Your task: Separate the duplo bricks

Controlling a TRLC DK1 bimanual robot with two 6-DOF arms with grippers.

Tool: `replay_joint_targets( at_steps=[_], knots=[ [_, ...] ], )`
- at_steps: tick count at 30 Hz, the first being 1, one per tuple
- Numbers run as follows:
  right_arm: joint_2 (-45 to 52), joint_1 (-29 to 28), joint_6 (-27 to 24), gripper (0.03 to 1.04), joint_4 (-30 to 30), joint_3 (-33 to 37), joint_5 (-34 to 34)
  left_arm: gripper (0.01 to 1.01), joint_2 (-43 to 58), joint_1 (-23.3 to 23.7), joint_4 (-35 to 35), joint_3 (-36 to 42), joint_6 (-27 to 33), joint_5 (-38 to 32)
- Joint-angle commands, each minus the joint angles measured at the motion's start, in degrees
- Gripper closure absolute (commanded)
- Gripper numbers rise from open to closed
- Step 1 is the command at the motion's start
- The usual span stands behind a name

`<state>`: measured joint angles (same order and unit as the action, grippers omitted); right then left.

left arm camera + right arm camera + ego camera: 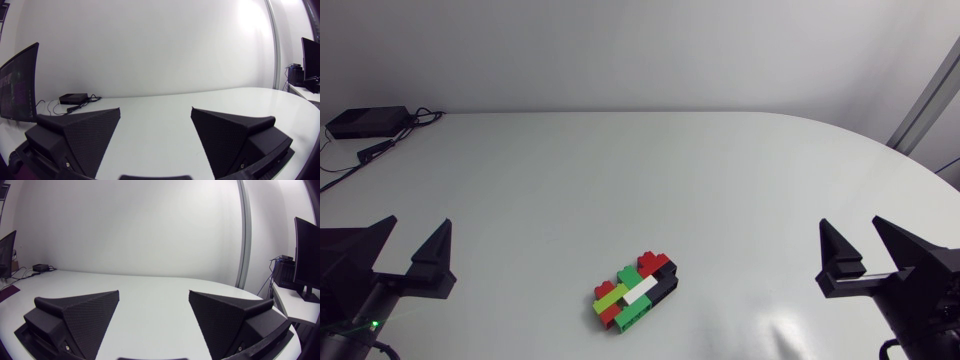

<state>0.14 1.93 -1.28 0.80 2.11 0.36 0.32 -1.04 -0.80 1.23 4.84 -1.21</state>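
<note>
The white table (pixel 720 180) has a rounded far edge and stands against a plain pale wall. At its far left corner sit a small black box (pixel 365 121) and a few cables (pixel 415 122). In the head view, the duplo bricks (pixel 635 290) lie toward the near edge of the table as one joined clump. Red, green, lime, white and black pieces are stacked together, and the clump is set at a slant to the table's edge.

My left gripper (pixel 418 222) is held well above the table at the left side, with its two wedge fingers spread wide and holding nothing. My right gripper (pixel 850 222) is held in the same way at the right side, also released, with its fingers apart. The clump lies between the two grippers, about midway, well apart from each and slightly nearer the table's near edge than their fingertips. No finger touches it.

From the left wrist, my left gripper (pixel 155 110) shows only bare tabletop between its parted fingers, with the black box (pixel 74 98) far ahead and off to one side. From the right wrist, my right gripper (pixel 154 292) also shows only white surface between its fingers. The same box (pixel 41 268) appears there, small, at the far side of the table.
</note>
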Motion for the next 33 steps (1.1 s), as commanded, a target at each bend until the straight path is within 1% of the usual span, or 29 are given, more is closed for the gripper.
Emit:
replay_joint_targets(
  at_steps=[1,17,22,26,27,29,31,33],
  knots=[
    [-0.41,0.26,-0.13,0.06,-0.89,-2.20,-0.01,0.043,-0.93,-0.10,0.18,-1.15,-1.06,0.42],
    [-0.41,0.26,-0.13,0.06,-0.89,-2.20,-0.01,0.043,-0.93,-0.28,0.18,-1.15,-1.06,0.42],
    [-0.41,0.70,-0.13,0.06,-1.06,-2.20,-0.62,0.043,-0.93,-2.21,0.09,-1.15,-1.33,0.42],
    [-0.58,1.23,-0.22,0.06,-1.06,-2.20,-0.71,0.043,-1.11,-2.65,0.36,-0.97,-1.50,0.25],
    [-0.58,1.84,-0.30,0.06,-0.89,-2.11,-0.80,0.043,-1.11,-2.83,0.27,-0.44,-1.33,0.07],
    [-0.58,2.37,-0.30,0.06,-1.15,-1.14,-0.80,0.044,-1.02,-2.65,-3.51,3.07,-1.33,-0.54],
    [-0.49,2.64,-0.22,0.06,-3.79,2.20,-0.89,0.051,-0.93,-2.48,-6.41,6.68,-1.33,-0.54],
    [-0.23,3.16,-0.22,0.06,-4.75,4.75,-0.80,0.074,-0.14,-2.13,-8.17,9.84,-0.97,-0.63]
  ],
)
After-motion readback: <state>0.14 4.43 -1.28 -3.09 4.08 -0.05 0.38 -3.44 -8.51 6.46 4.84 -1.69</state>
